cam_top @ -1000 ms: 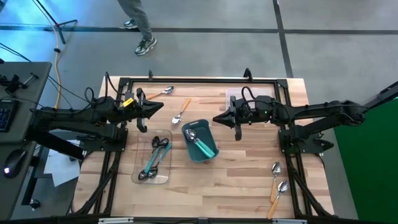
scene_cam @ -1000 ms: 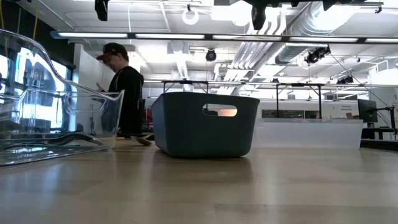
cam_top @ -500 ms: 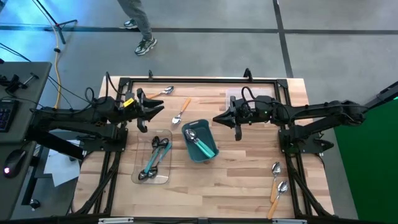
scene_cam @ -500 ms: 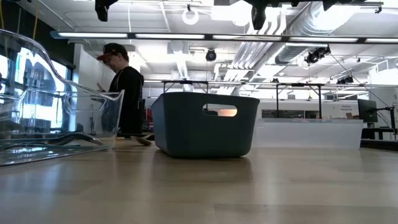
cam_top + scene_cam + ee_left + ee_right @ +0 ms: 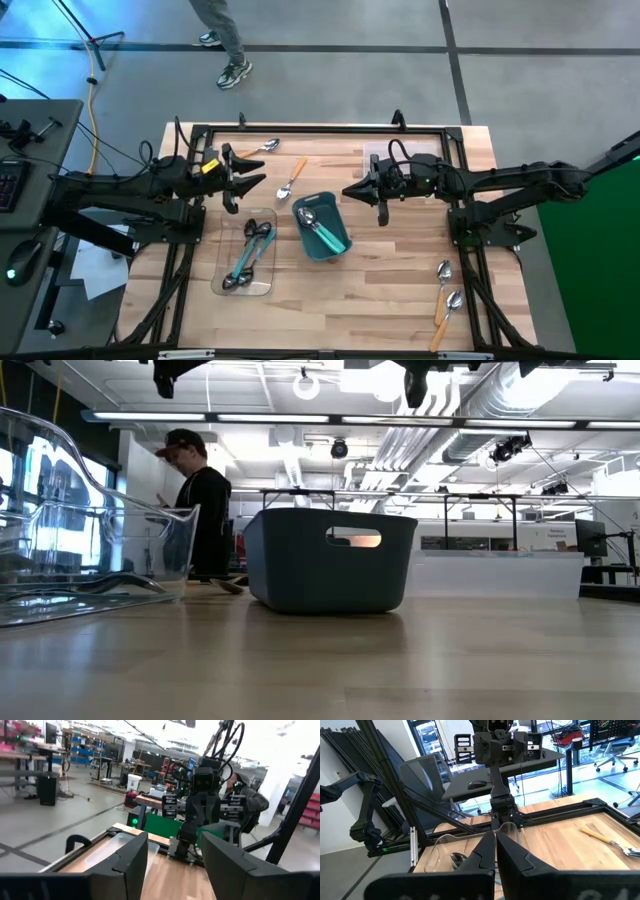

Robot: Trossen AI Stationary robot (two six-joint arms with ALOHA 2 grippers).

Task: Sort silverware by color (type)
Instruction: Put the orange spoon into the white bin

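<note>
The bin [image 5: 330,559] wall hides its spoons in the low view (both grippers cut off by its top edge).

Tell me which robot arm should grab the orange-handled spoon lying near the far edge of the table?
Probably the left. The left gripper hovers with open fingers right beside the orange-handled metal spoon, just behind the teal rectangular bin. The right gripper is shut and hangs a bit farther from it.

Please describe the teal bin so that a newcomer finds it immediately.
Look at the middle of the wooden table, between the two arms. The teal bin stands there, right of the clear tray. It alone is opaque, and it holds teal-handled spoons.
</note>
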